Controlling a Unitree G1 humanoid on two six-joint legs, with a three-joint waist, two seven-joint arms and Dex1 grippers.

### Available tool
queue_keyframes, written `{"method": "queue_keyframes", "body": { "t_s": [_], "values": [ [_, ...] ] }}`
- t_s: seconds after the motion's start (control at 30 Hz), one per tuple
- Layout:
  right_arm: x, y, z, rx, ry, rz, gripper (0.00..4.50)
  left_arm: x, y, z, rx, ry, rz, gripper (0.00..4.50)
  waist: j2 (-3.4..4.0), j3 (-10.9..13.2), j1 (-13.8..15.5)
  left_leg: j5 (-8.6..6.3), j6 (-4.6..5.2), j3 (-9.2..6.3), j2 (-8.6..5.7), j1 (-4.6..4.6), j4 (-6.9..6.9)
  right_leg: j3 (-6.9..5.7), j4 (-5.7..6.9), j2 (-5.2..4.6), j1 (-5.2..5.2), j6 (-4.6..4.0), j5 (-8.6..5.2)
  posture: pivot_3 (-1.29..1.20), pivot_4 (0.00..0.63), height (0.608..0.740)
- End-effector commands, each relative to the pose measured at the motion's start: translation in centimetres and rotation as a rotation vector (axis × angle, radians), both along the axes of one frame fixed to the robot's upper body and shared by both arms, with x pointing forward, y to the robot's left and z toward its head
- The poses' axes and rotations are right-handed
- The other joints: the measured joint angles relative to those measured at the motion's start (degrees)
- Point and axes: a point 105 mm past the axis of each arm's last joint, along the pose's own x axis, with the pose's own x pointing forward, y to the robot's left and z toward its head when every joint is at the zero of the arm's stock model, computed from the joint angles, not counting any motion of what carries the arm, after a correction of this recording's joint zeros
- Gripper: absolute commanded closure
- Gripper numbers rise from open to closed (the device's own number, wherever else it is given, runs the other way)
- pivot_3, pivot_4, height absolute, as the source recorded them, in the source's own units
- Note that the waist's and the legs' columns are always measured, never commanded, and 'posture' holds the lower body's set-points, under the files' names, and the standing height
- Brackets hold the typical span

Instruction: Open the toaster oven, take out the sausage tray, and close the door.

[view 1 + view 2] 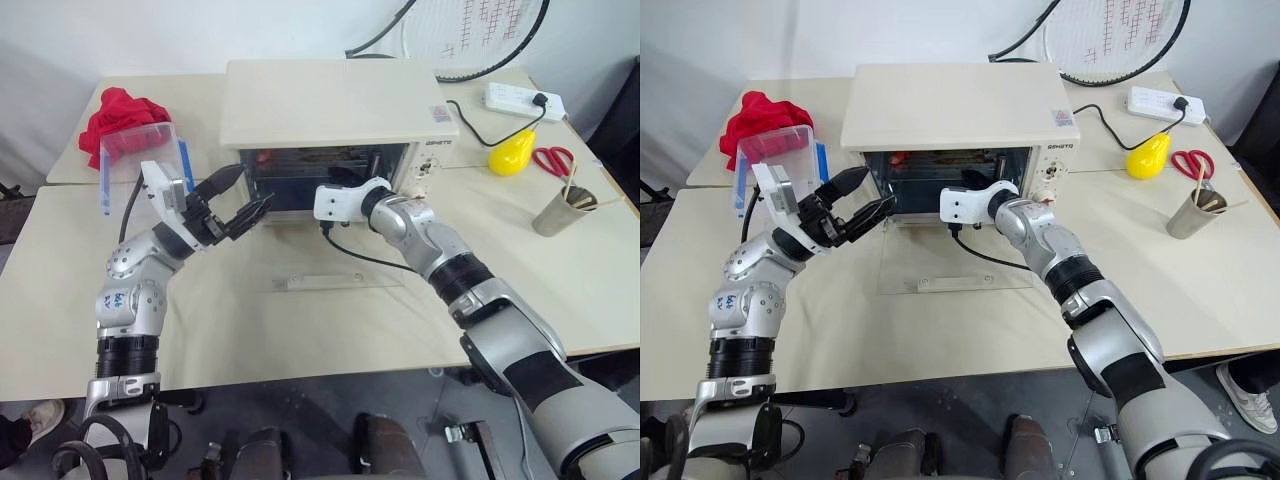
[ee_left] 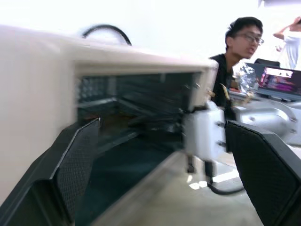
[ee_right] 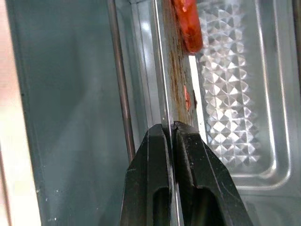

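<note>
The cream-white toaster oven (image 1: 330,100) stands at the back of the table. Its glass door (image 1: 940,262) lies folded down flat, bar handle (image 1: 335,283) toward me. My right gripper (image 1: 338,180) reaches into the oven's mouth. The right wrist view shows this gripper (image 3: 170,129) shut on the thin rim of the silver sausage tray (image 3: 235,94), with the red-orange sausage (image 3: 188,23) lying on the ribbed base. My left gripper (image 1: 245,195) hovers open at the oven's left front corner, above the door, with nothing between its fingers (image 2: 80,160).
A clear plastic box (image 1: 140,160) and a red cloth (image 1: 120,110) sit left of the oven. To the right are a yellow object (image 1: 512,152), red scissors (image 1: 552,158), a metal cup (image 1: 562,210) and a power strip (image 1: 525,100). A person (image 2: 235,56) is beyond the table.
</note>
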Motion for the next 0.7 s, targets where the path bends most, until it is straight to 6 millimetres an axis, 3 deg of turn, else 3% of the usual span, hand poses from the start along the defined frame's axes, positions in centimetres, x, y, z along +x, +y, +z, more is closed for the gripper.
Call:
{"method": "queue_keyframes", "body": {
  "t_s": [0.03, 0.53, 0.7],
  "values": [
    [-1.5, 1.5, 3.8, 0.061, -0.101, 0.099, 4.48, 0.6, 0.7, 1.1, -0.013, -0.018, 0.027, 0.0, 0.0, 0.0, 0.0, 0.0, 0.0, -0.02, 0.0, -0.01, 0.0, -0.01, 0.0, 0.0, -0.02, 0.0, 0.0, 0.0, 0.15, 0.74],
    [-5.4, 1.1, 1.5, 0.015, -0.014, 0.146, 4.48, 1.4, -0.1, 1.3, -0.008, 0.007, -0.019, 0.0, -0.01, 0.0, 0.0, 0.01, -0.01, 0.02, 0.01, 0.0, 0.05, -0.04, 0.04, 0.0, -0.02, 0.0, 0.0, 0.0, 0.15, 0.74],
    [-8.4, 0.2, 0.7, 0.028, 0.018, 0.147, 4.48, 1.8, -0.3, 1.2, -0.009, 0.021, -0.027, 0.0, -0.01, 0.0, 0.4, 0.01, -0.01, 0.01, 0.0, 0.0, 0.05, -0.04, 0.06, 0.0, -0.02, 0.0, 0.0, 0.0, 0.15, 0.74]
  ]
}}
